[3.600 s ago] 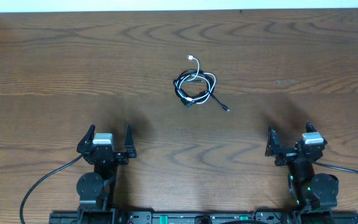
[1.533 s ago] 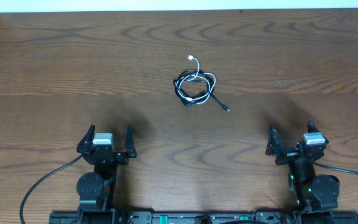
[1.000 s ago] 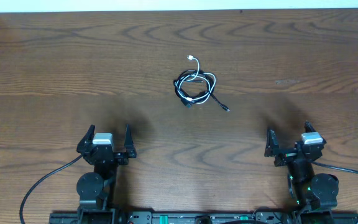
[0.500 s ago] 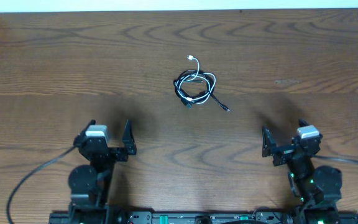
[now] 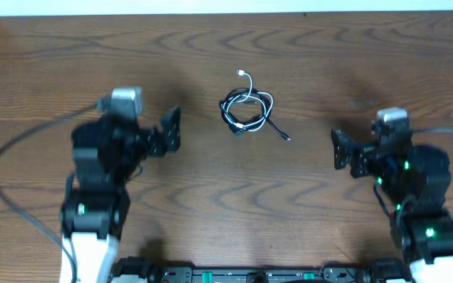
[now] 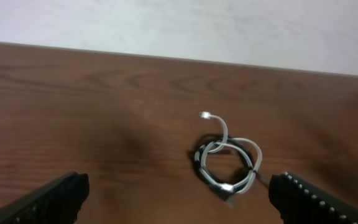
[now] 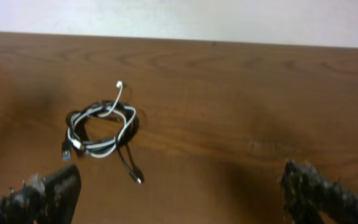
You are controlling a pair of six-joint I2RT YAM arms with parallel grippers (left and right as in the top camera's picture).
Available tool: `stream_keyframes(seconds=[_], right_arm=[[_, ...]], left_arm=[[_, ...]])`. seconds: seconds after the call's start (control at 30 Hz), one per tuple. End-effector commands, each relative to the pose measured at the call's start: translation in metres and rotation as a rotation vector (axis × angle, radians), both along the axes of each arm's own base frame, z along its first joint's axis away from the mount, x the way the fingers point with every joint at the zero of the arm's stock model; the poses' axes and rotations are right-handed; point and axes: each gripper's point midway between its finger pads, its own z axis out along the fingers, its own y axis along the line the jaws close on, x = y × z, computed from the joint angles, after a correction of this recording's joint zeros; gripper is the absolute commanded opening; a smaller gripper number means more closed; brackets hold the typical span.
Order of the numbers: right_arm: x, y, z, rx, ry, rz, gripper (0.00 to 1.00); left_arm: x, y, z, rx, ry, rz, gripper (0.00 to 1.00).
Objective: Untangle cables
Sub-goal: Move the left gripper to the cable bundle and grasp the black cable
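Observation:
The black and white cables (image 5: 228, 110) lie coiled together in one small bundle on the wooden table, at mid-back. The white cord's plug (image 5: 243, 75) sticks out behind the bundle, and the black cord's plug (image 5: 288, 138) trails to the front right. My left gripper (image 5: 136, 126) is open and empty, left of the bundle and apart from it. My right gripper (image 5: 384, 149) is open and empty, to the right of it. The bundle shows ahead of the open jaws in the left wrist view (image 6: 205, 168) and at the left in the right wrist view (image 7: 102, 147).
The table's far edge (image 5: 226, 14) meets a white wall. A thick black robot wire (image 5: 6, 196) loops at the front left, and another (image 5: 447, 132) runs off the right arm.
Both arms have lifted from their rest pose at the front edge and moved forward towards the bundle, the left one farther. The cables have not moved.

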Motion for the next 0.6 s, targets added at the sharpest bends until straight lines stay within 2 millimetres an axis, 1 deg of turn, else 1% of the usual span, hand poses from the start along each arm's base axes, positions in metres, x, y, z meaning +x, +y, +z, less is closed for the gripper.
stream_keyframes(seconds=[0.0, 0.17, 0.23, 0.3, 0.4, 0.47, 0.57], right_arm=[[0.014, 0.001, 0.023, -0.002, 0.031, 0.003, 0.99], [0.022, 0.007, 0.034, -0.007, 0.133, 0.034, 0.99], [0.023, 0.012, 0.037, 0.006, 0.178, 0.061, 0.99], [0.022, 0.018, 0.039, 0.022, 0.224, 0.092, 0.99], [0.021, 0.023, 0.039, 0.036, 0.266, 0.116, 0.99], [0.023, 0.025, 0.040, 0.040, 0.264, 0.122, 0.99], [0.025, 0.023, 0.040, 0.036, 0.258, 0.115, 0.99]], left_arm=[[0.022, -0.025, 0.015, -0.024, 0.062, -0.078, 0.98], [0.055, -0.055, 0.009, -0.002, 0.221, -0.146, 0.98], [0.067, -0.067, 0.002, 0.024, 0.288, -0.180, 0.98], [0.075, -0.077, -0.006, 0.046, 0.359, -0.205, 0.98], [0.084, -0.087, -0.020, 0.068, 0.467, -0.219, 0.98], [0.087, -0.092, -0.031, 0.082, 0.532, -0.225, 0.98], [0.090, -0.098, -0.049, 0.094, 0.586, -0.234, 0.98]])
